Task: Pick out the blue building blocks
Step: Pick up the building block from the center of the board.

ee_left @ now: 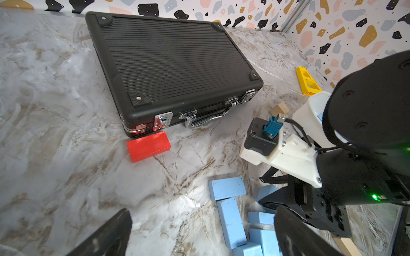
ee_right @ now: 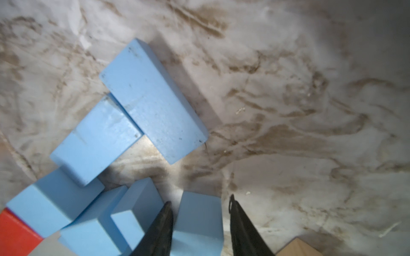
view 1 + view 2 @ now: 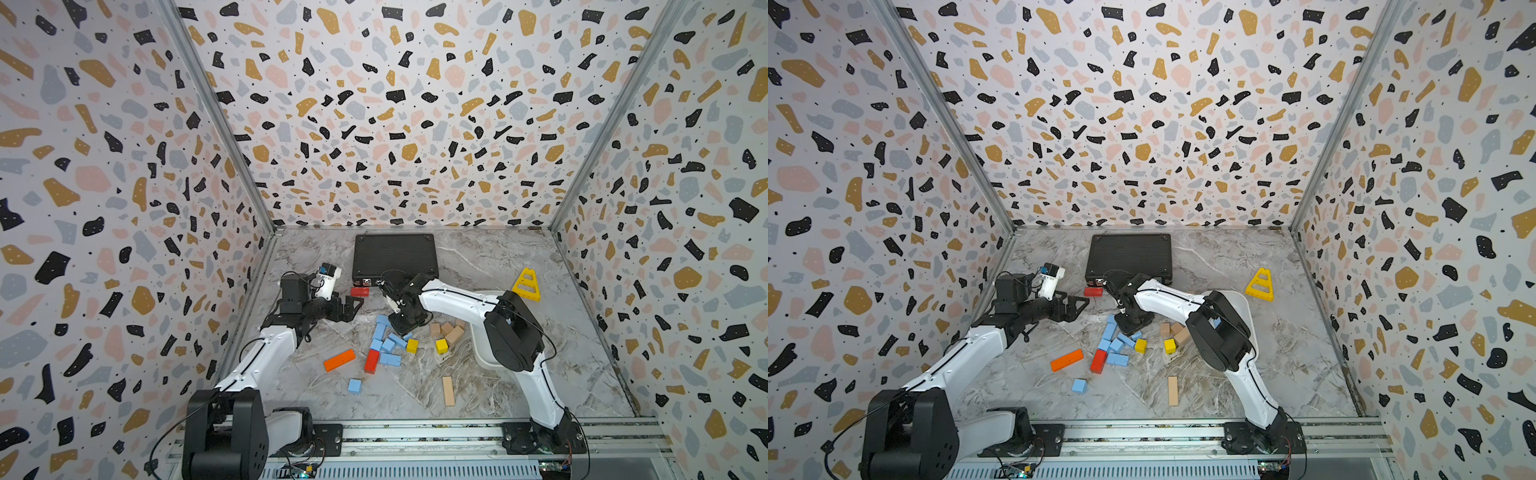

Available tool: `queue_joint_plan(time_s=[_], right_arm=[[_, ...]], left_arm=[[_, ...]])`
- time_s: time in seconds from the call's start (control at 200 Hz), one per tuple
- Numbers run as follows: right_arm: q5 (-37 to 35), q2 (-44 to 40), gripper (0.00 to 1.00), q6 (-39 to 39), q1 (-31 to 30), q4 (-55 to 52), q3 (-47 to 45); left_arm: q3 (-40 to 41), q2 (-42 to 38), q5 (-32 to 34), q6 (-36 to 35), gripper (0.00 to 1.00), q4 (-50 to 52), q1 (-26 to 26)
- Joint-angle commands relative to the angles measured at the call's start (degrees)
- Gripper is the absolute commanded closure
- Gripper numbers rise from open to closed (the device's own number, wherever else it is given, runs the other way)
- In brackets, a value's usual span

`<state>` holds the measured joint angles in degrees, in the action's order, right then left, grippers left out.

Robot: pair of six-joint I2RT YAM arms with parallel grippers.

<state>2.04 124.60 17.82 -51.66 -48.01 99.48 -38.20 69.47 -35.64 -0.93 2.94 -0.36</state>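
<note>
Nearest the viewer, an aluminium rail carried both arm bases. Beyond it, on the marbled table, the blue building blocks lay in a loose cluster at mid-table, touching one another. One stray blue cube sat apart, toward the rail. The right gripper pointed straight down over the cluster's far edge, its jaws narrowly parted around a single small blue block. One finger lay against the block's side, while a sliver of table showed at the opposite finger, so the block looked bracketed rather than pinched. How long that block ran could not be told, since its near end was cut off from view. Closing and lifting straight up seemed the likely next move, and the right arm was plainly the nearer. The left gripper hovered wide open and empty, well apart, near a black case and a red block. No brand, label or writing was legible anywhere.
</note>
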Motion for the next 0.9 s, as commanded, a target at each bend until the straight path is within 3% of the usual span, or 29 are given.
queue_joint_plan(time_s=[0.0, 0.16, 0.39, 0.896], right_arm=[[-1.7, -1.3, 0.57, 0.4, -0.3, -2.3, -0.2], [-1.2, -1.5, 0.62, 0.8, -0.2, -2.3, -0.4], [-0.6, -1.2, 0.55, 1.1, -0.3, -2.9, -0.1], [-0.5, -1.1, 0.58, 1.3, -0.2, -3.5, -0.7]], left_arm=[[0.2, -0.7, -1.3, -1.0, 0.00, -1.3, 0.4], [0.3, -0.5, -1.7, -0.9, 0.00, -1.5, 0.4], [0.6, -0.4, -2.6, -0.6, 0.00, -2.0, 0.4], [1.1, -0.9, -3.7, -0.3, 0.00, -2.5, 0.4]])
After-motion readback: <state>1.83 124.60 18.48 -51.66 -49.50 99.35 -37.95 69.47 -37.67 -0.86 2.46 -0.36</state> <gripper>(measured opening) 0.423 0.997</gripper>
